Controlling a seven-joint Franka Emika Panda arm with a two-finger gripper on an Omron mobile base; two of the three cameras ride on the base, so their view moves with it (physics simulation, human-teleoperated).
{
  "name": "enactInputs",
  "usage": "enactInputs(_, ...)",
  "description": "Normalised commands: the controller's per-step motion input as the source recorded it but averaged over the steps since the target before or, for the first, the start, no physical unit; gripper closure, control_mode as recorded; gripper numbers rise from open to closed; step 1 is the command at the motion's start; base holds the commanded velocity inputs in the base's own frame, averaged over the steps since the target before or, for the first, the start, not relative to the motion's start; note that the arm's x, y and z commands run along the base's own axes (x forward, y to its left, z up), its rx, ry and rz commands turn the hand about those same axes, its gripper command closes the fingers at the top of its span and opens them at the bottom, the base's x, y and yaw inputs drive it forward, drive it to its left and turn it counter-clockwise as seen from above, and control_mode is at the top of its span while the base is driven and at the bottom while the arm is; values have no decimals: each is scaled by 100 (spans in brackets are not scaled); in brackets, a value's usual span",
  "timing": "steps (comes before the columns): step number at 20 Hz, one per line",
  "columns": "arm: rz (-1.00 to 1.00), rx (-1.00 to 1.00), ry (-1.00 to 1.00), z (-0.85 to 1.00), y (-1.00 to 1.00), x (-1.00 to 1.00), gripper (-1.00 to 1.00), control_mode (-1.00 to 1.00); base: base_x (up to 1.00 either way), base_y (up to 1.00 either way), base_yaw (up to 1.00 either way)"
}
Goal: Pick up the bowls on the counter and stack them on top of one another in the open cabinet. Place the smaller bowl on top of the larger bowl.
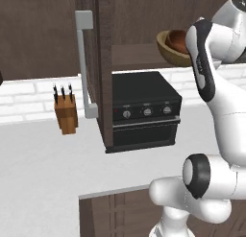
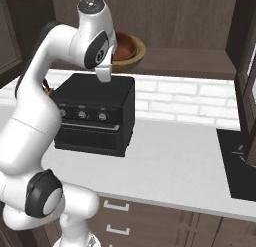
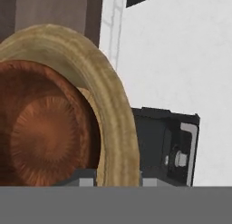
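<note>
The smaller reddish-brown bowl (image 1: 178, 38) (image 2: 125, 46) rests inside the larger light tan bowl (image 1: 170, 54) (image 2: 136, 56), which I hold up at the open cabinet (image 1: 103, 63). My arm reaches up to the pair, and its wrist covers part of them in both base views. In the hand view the tan bowl's thick rim (image 3: 113, 105) curves around the dark bowl (image 3: 45, 132) very close up. My gripper (image 3: 117, 178) is closed on the tan rim, its tips on either side of it at the bottom.
A black oven (image 1: 144, 111) (image 2: 92, 111) stands on the whitish-grey counter (image 1: 38, 154) (image 2: 170, 161) right under the shelf. The cabinet door's grey bar handle (image 1: 81, 63) juts out at left. A knife block (image 1: 66, 113) stands by the wall. A black cooktop (image 2: 240, 161) lies at right.
</note>
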Motion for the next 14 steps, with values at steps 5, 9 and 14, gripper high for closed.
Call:
enactInputs(5, -13, 9, -16, -15, 28, 65, -100, -100, 0, 0, 0)
enactInputs(9, -15, 0, -20, -2, 29, 81, -100, -100, 0, 0, 0)
enactInputs(14, -2, 1, -7, 0, -1, -23, -100, -100, 0, 0, 0)
